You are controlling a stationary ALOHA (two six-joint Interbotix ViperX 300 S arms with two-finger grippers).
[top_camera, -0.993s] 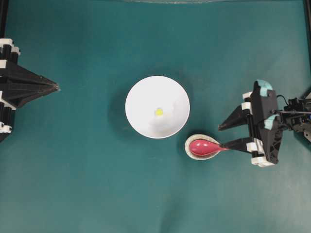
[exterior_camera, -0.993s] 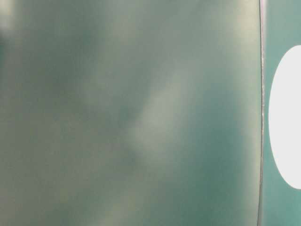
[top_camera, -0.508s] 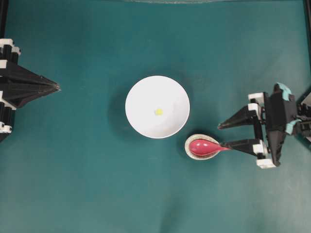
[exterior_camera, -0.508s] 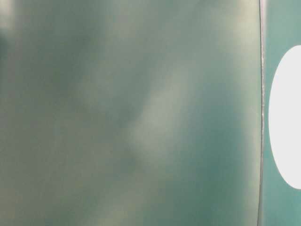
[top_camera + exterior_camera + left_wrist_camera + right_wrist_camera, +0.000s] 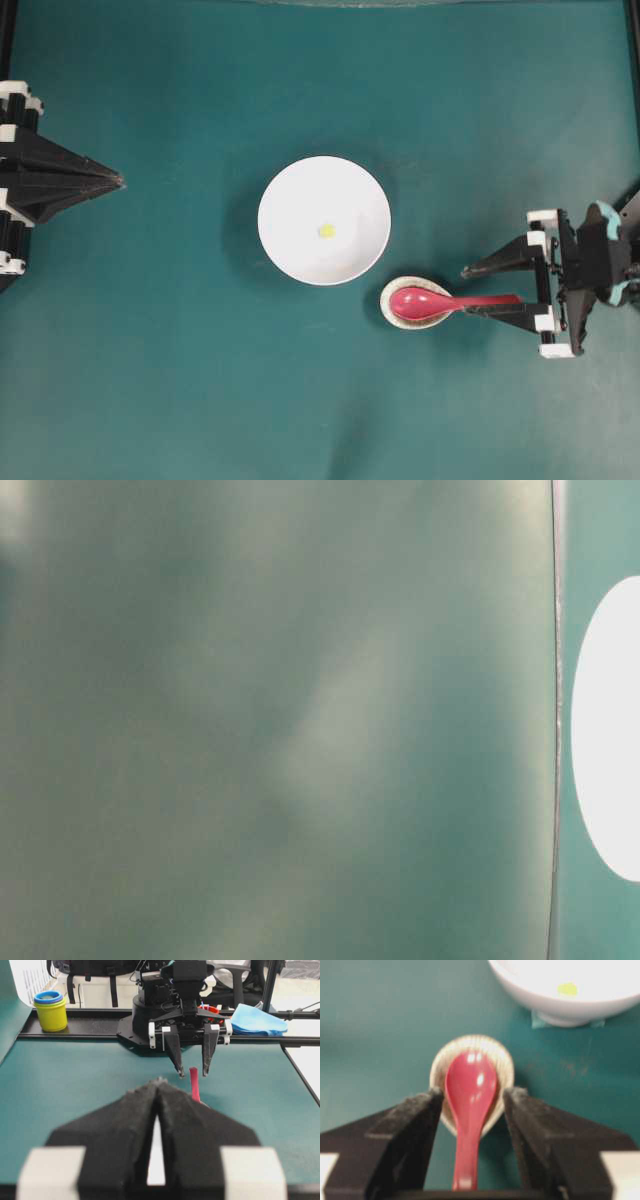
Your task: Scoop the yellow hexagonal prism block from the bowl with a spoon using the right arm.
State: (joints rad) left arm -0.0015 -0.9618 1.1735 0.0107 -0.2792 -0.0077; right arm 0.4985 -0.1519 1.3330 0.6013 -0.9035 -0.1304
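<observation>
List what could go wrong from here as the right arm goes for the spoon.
1. The right gripper is open with the spoon handle between its fingers, untouched. The handle is thin and glossy; closing off-centre could pinch or twist it.
2. The scoop rests in the small speckled dish, so a jerky lift might drag the dish along.
3. The yellow hexagonal prism block is tiny in the wide white bowl; the spoon may push it around rather than catch it.

Teal tabletop (image 5: pixel 200 380), evenly lit. Beyond its far edge, a black rail (image 5: pixel 75 1030) carries a yellow-and-blue cup stack (image 5: pixel 50 1010); blue cloth (image 5: pixel 257 1019) lies further right.
</observation>
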